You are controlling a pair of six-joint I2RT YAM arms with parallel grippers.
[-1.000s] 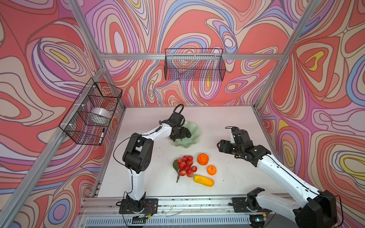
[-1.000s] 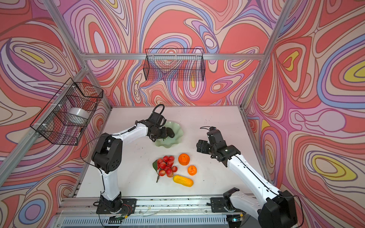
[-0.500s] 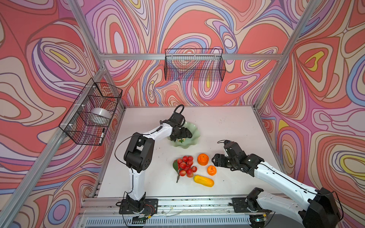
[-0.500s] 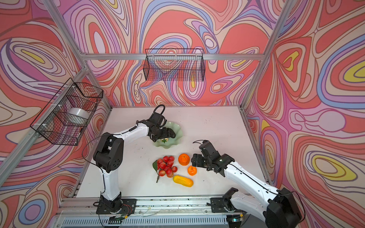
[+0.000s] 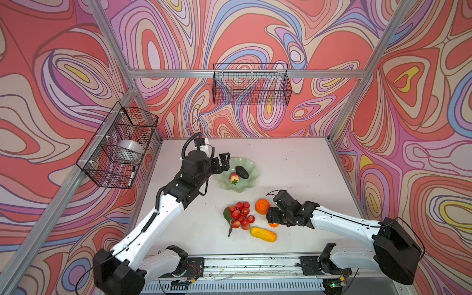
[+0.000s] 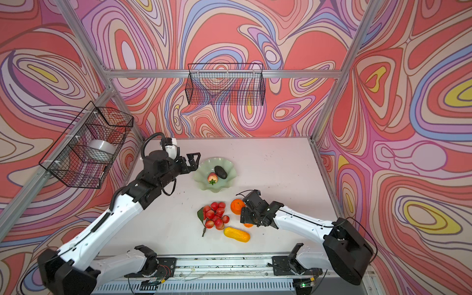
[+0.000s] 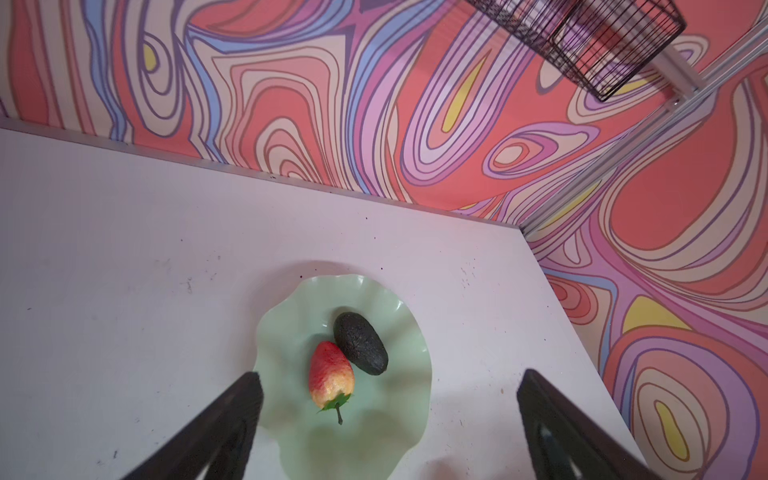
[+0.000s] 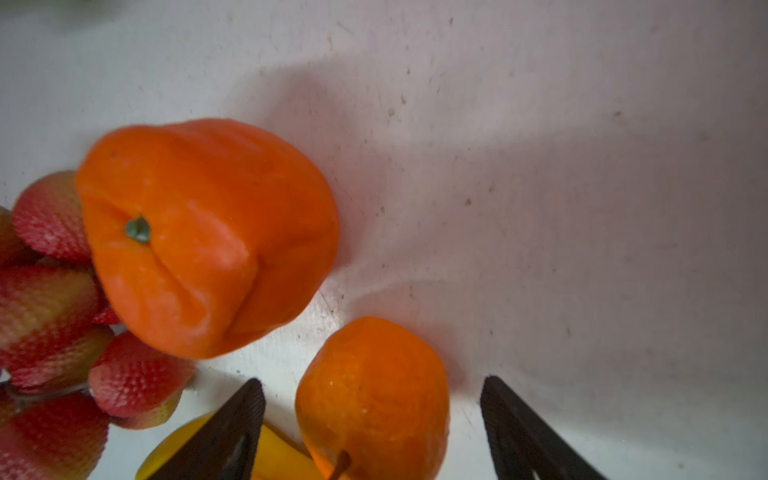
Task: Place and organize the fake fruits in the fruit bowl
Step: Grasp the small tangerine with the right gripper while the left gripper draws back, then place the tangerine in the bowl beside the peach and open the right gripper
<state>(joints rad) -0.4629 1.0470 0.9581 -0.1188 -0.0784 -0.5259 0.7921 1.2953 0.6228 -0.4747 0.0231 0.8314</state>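
Our right claw (image 8: 372,381) is open, the small orange (image 8: 374,399) between its fingers (image 8: 224,436) (not squeezed yet). We should dip lower and close softly, missing the big orange (image 8: 199,237) beside it. Our left claw (image 7: 389,373) is open and empty, the fruit bowl (image 7: 286,324) just ahead.

Fruit pcs, 6 total:
- oranges x2: larger orange (image 5: 262,206), smaller orange (image 8: 374,395) (half hidden in both top views)
- pear-like fruit (image 5: 234,177) x1
- avocado (image 5: 242,172) x1
- lychee bunch (image 5: 240,214) x1
- yellow oblong (image 5: 263,234) x1

Split: 2 in bowl, 4 outside it.

Fruit bowl (image 5: 245,186) x1.
Wire baskets x2: back-wall basket (image 5: 251,84), left-wall basket (image 5: 117,148).
White bowl (image 5: 129,148) x1, in left-wall one.
Robot arms x2: left arm (image 5: 163,209), right arm (image 5: 339,219).
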